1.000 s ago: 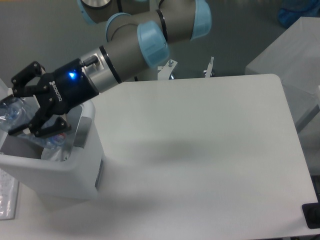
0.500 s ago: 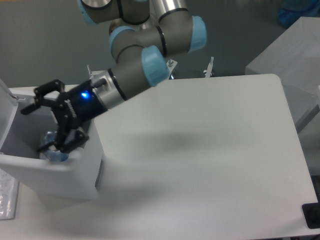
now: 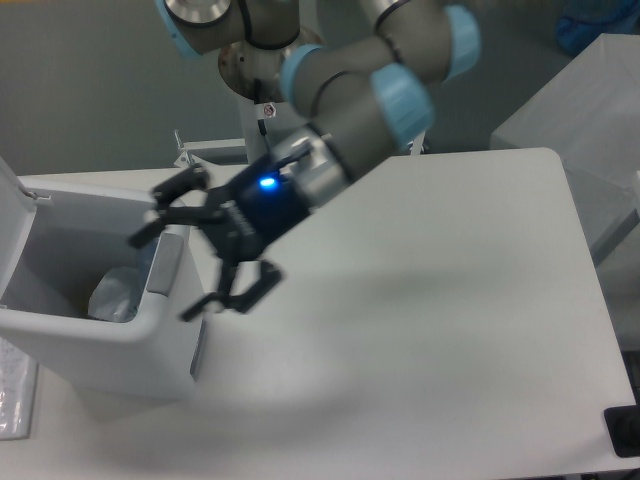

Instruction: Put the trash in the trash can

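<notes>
You are looking at a wide white tabletop (image 3: 430,330) with rounded corners, set before a grey wall; a second pale surface (image 3: 580,110) stands at the far right, and a small dark object (image 3: 625,430) sits at the near right edge. The arm (image 3: 370,80), grey with light blue joint caps, reaches in from the far side toward the left. The white trash can (image 3: 100,340) stands at the near left with its lid (image 3: 12,225) tipped up, and the clear plastic trash (image 3: 115,297) lies inside it, blurred enough that you cannot separate bottle from wrapper. Your claw (image 3: 195,260) hangs just right of the can's rim, fingers spread wide, holding nothing. Half a second ago it was over the can's opening; it has since swung right, one finger still over the bin's rim, and a second ago it had the bottle.
</notes>
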Tool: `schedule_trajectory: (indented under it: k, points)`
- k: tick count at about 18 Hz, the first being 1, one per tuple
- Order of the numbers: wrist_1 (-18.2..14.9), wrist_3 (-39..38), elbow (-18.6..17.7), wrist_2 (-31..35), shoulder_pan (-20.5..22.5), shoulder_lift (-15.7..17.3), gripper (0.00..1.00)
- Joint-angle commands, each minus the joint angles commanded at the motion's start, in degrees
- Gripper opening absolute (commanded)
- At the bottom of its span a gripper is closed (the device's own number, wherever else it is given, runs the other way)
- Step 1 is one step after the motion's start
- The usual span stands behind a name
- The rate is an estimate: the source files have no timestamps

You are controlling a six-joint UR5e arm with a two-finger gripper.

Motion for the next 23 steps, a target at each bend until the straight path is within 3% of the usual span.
schedule_trajectory:
  k: [2,6,9,12,14,17,20,23]
  points:
    - [0.00,-0.35,0.62,0.09,1.23,-0.35,1.00]
    - [0.09,0.09,-0.70,0.26,7.03,-4.39,1.00]
    - [0.26,0.18,0.17,2.97,8.45,-6.50,1.00]
    - [0.35,1.31,2.54,17.79,8.63,-7.29,1.00]
    - [0.09,1.84,6.31,30.78,8.10,-8.96,1.00]
    - [0.00,2.11,8.26,47.06,4.25,-10.72,1.00]
    - [-0.79,2.20,10.62,58.68,1.07,-12.91,1.00]
    - [-4.64,2.55,11.60,70.00,-1.55,-14.41,1.00]
